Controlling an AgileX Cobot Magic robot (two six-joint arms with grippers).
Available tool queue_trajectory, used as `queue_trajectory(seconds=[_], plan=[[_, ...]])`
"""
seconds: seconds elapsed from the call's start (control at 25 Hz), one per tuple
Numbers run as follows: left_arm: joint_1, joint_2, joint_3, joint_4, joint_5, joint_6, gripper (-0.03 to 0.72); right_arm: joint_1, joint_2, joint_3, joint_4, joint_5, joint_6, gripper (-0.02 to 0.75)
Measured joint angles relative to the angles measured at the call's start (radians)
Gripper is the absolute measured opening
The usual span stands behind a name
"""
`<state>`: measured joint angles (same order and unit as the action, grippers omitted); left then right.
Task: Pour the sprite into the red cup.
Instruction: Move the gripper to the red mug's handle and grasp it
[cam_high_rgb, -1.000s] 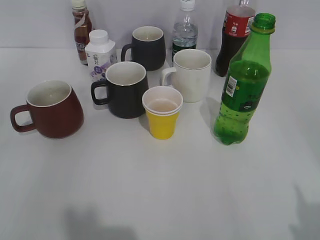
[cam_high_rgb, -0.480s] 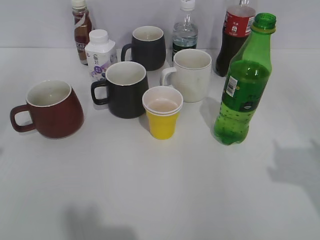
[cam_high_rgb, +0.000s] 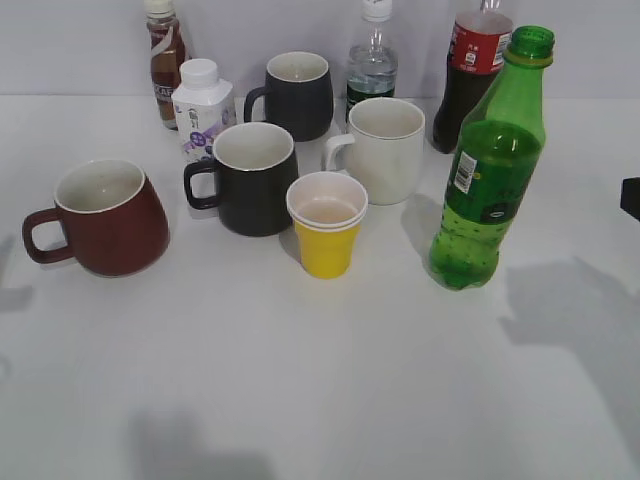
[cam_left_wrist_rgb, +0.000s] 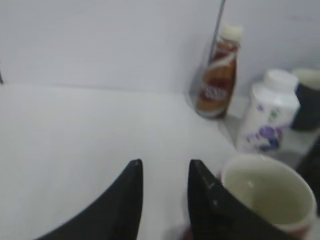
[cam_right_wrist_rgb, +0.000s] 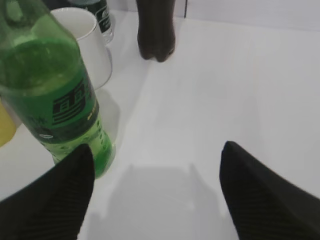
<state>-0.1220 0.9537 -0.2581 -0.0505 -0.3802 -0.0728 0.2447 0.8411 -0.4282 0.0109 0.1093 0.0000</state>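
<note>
right hand (cam_right_wrist_rgb: 156, 192) spread wide beside sprite (cam_right_wrist_rgb: 52, 92); left hand (cam_left_wrist_rgb: 164, 197) narrowly parted by red cup (cam_left_wrist_rgb: 270, 192).

I count 4 mugs: 1 red cup (cam_high_rgb: 108, 219), 2 black mugs (cam_high_rgb: 252, 178), 1 white mug (cam_high_rgb: 382, 150). Also 1 yellow paper cup (cam_high_rgb: 326, 224) and 5 bottles, including the sprite (cam_high_rgb: 490, 170).

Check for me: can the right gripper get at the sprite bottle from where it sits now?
Probably yes. The right gripper is open, with the sprite bottle just ahead to its left and bare table between. The white mug stands behind, off the approach.
</note>
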Motion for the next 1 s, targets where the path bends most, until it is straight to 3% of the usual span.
queue_trajectory(seconds=[0.2,0.4,0.52,0.64,0.72,1.0], plan=[[-0.09,0.025,0.071,-0.033,-0.01,0.0,0.249,0.01,-0.001,0.001,-0.001,-0.024,-0.006,0.586],[-0.097,0.074,0.17,-0.108,-0.187,0.0,0.258,0.047,-0.001,0.001,-0.027,-0.026,-0.006,0.586],[-0.097,0.149,0.176,-0.109,-0.245,0.0,0.342,0.066,0.003,0.001,-0.035,-0.026,-0.006,0.586],[-0.098,0.274,0.179,-0.109,-0.355,0.008,0.472,0.069,0.007,0.001,-0.037,-0.027,-0.007,0.586],[-0.098,0.372,0.179,-0.092,-0.475,0.012,0.505,0.069,0.007,0.001,-0.039,-0.027,-0.007,0.586],[-0.098,0.712,0.178,-0.057,-0.797,0.015,0.462,0.069,0.007,0.001,-0.044,-0.027,-0.007,0.586]])
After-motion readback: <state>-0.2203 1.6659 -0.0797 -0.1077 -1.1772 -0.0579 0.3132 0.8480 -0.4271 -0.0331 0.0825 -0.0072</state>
